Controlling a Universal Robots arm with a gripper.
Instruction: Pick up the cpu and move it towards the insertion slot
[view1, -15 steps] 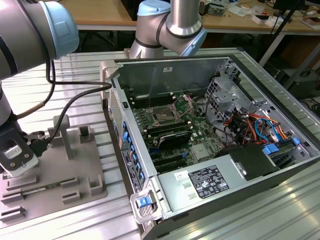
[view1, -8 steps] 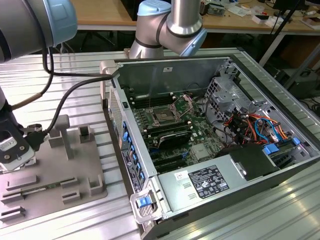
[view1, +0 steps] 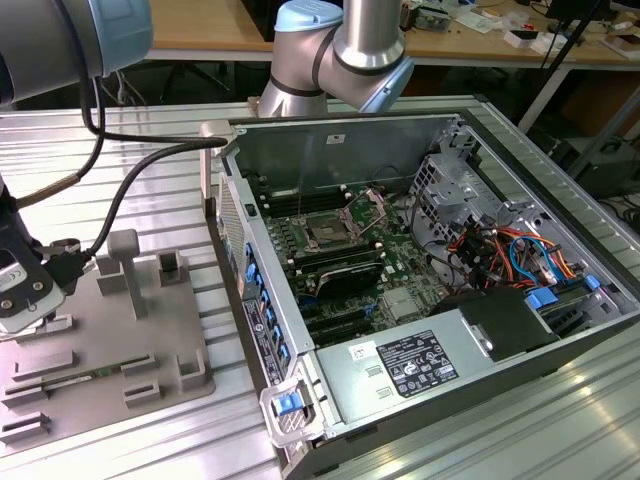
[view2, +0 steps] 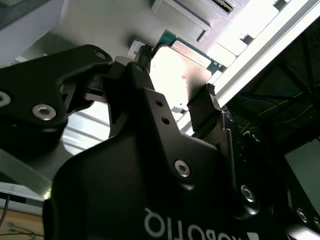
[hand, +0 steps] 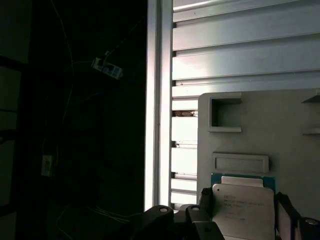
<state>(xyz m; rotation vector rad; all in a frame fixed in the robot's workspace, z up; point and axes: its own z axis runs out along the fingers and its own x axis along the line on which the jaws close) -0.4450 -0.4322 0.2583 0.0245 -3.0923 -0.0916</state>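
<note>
The cpu sits between the fingers of the gripper. Its pale metal top faces the first wrist view, and a strip of green edge shows past the lid. In both wrist views the black fingers stand against two opposite edges of the chip, drawn in to its width with no gap to be made out. This is judged a closed grasp on the cpu. Whether the chip is clear of its seat cannot be told: the grey tray lies directly behind it, with a rectangular recess just beyond.

In the exterior view the gripper is at the 9 o'clock edge, low over the tray's 9 o'clock side. The tray rests on the slatted metal worktop. The insertion slot lies well apart, toward 3 o'clock from the gripper, inside the open computer case on the green motherboard. Its wire bracket stands raised at the socket's 1 o'clock corner, and the dark socket appears bare.

Finding: the pick-up is judged to be at the grasp stage, with the hold made and the lift unconfirmed. The carry toward the slot is not yet done. Much of the tray and the case's near wall lie between chip and socket.
</note>
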